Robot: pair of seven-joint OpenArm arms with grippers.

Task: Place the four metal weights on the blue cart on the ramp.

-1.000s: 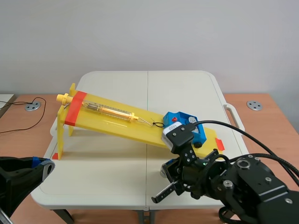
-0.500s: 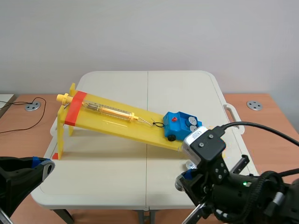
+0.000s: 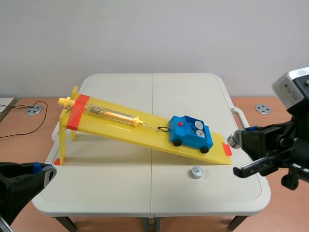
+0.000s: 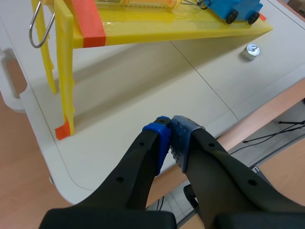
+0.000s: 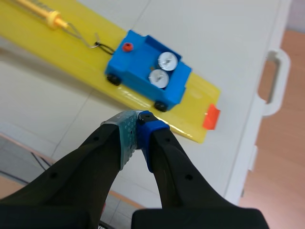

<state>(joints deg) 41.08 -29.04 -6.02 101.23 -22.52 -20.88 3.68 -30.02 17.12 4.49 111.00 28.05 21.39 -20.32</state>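
The blue cart stands low on the yellow ramp, hooked to a yellow spring scale. Two metal weights sit in its tray, seen from above as weights in the cart. Another weight lies on the table below the ramp's foot, also the weight in the left wrist view. My right gripper hangs to the right of the ramp's end, shut, nothing visible between the pads. My left gripper is shut over the table's near left edge.
The ramp's tall legs stand at the table's left with a metal hook beside them. Orange tape marks the ramp's foot. A table handle juts out at the right edge. A cable lies at far left.
My right arm has pulled back from in front of the cart, rising and moving right. The cart, its two weights and the loose weight on the table are now uncovered.
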